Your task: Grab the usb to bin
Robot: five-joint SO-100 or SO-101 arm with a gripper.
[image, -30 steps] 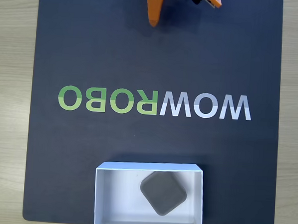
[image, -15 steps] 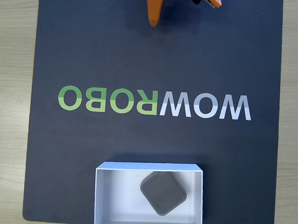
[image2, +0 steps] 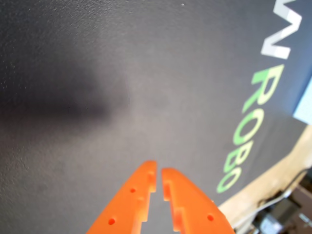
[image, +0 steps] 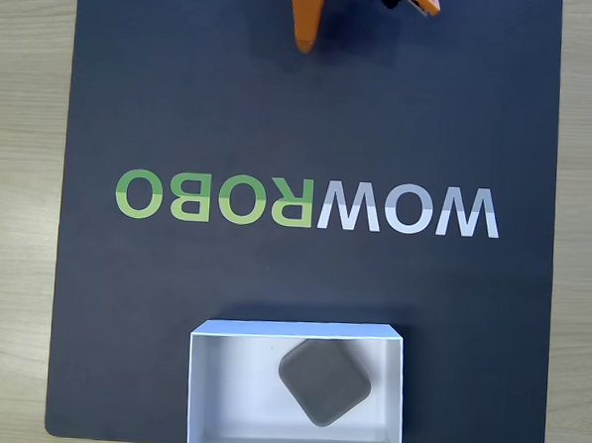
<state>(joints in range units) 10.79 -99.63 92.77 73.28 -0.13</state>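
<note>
- The usb [image: 324,383] lies flat on the white floor of the bin [image: 230,387], turned so that one corner points to the lower edge of the fixed view. It sits a little right of the middle of the bin and does not seem to touch any wall.
- The bin stands at the lower edge of the dark mat [image: 183,106], below the printed lettering [image: 307,202], and the mat covers most of the pale wooden counter [image: 18,217].
- I judge that the task is finished: the grey block is inside the box and nothing holds it.
- My gripper [image2: 158,176] is at the opposite side of the mat, at the top edge of the fixed view [image: 306,33], well apart from the bin. I think this is a resting place, chosen so that the arm does not hang over the box.
- In the wrist view the two orange fingers [image2: 136,195] are nearly together, with only a thin slit between them, and they carry nothing.
- The fingers point down towards the bare mat, and their soft shadow falls on it, so I judge they are above the surface and not pressing on it.
- The lettering runs along the right side of the wrist view, and a pale blue-white corner [image2: 303,105] shows at the right edge; it is probably the bin, but I cannot be sure.
</note>
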